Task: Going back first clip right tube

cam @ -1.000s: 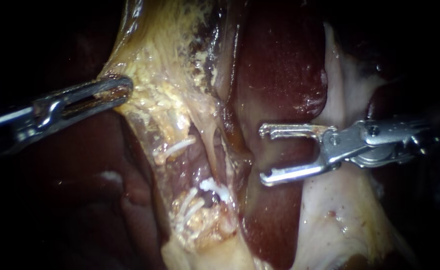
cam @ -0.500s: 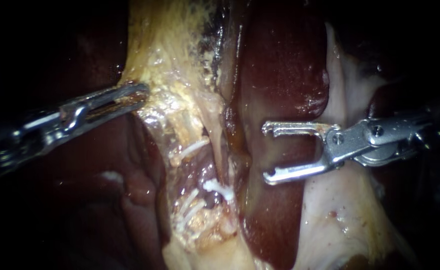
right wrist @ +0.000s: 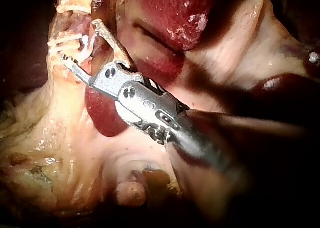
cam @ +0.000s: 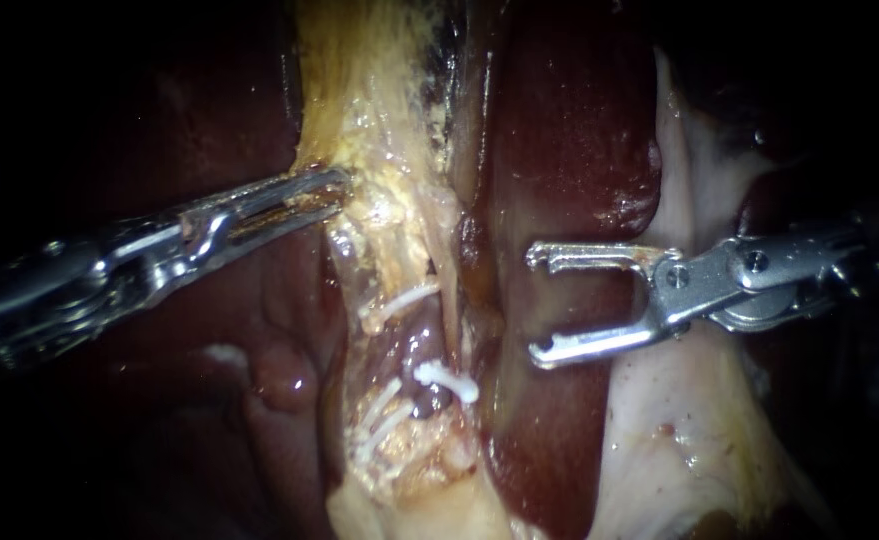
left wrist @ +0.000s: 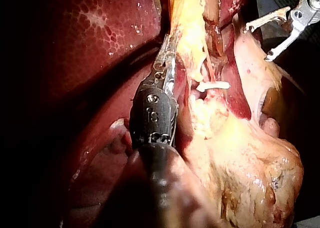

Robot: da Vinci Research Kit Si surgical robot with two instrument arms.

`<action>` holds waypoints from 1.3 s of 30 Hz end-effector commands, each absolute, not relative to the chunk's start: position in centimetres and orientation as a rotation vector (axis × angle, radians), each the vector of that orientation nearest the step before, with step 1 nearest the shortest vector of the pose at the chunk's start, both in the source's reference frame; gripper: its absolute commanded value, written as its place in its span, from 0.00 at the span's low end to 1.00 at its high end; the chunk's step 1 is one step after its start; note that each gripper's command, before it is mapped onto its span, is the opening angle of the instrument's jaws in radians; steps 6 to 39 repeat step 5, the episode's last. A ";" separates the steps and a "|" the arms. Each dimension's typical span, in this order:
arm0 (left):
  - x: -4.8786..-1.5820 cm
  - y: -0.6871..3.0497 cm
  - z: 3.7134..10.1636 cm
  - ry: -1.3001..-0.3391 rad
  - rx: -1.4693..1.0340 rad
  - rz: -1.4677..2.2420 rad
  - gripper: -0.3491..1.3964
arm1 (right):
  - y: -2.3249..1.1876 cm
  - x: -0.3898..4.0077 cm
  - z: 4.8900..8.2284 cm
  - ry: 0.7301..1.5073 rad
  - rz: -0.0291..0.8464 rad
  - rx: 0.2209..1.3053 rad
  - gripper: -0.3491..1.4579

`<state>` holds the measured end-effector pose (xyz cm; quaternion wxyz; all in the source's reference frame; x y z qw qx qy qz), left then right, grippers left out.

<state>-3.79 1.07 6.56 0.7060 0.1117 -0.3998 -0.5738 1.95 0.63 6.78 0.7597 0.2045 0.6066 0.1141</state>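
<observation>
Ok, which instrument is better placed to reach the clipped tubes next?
Probably right: the right silver instrument has open, empty jaws facing the white clips, while the left silver instrument is shut on the yellow fatty tissue, so it is occupied.

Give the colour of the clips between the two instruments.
The clips are white, plain with no pattern. The endoscope view shows them best.

The shaft of the left instrument blurs into darkness at left.
</observation>
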 end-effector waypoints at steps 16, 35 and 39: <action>-3.79 1.07 6.55 -0.889 0.249 -1.275 0.00 | 0.63 1.95 6.78 1.321 0.249 0.445 0.52; -3.79 1.07 6.55 -0.889 0.249 -1.275 0.00 | 0.63 1.95 6.78 1.321 0.249 0.445 0.52; -3.79 1.07 6.55 -0.889 0.249 -1.275 0.00 | 0.63 1.95 6.78 1.321 0.249 0.445 0.52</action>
